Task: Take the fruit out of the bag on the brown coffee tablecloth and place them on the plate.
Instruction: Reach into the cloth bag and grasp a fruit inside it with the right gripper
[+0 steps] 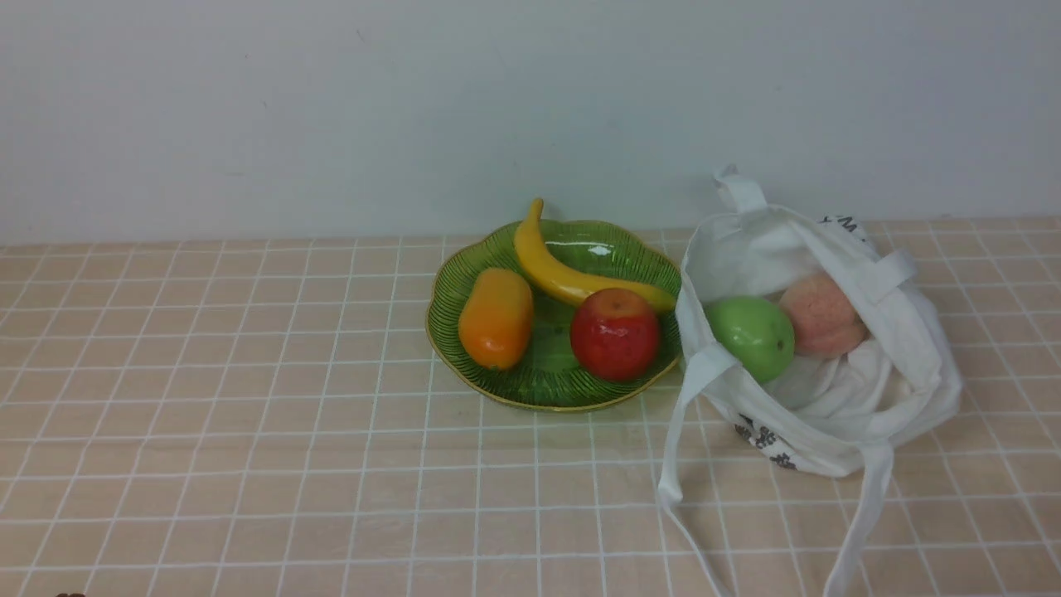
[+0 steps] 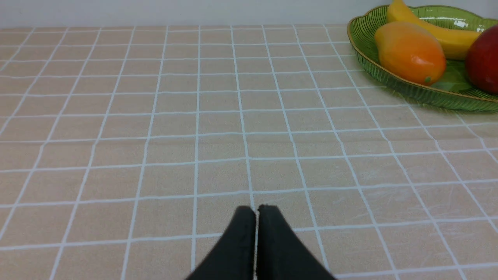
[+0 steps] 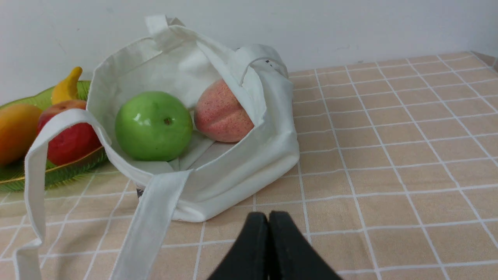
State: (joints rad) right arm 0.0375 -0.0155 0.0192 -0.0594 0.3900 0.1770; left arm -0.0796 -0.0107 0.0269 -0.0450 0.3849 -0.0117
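Both grippers pressed together, empty: left gripper (image 2: 256, 208) faces bare tablecloth (image 2: 155, 116), right gripper (image 3: 268, 214) sits near the bag (image 3: 241, 175). Bag slumps open toward the robot, so green apple (image 3: 153, 125) and peach (image 3: 221, 112) lie exposed inside, side by side (looks like an easy reach). Plate (image 1: 547, 390) just beside it looks to have room. Bag's black print: unreadable.

left pincer (image 2: 256, 208): matte black, two wedge-shaped halves, broad at the base, tapering to blunt, slightly uneven tips | right pincer (image 3: 268, 214): matte black, same paired wedges, rounded tips
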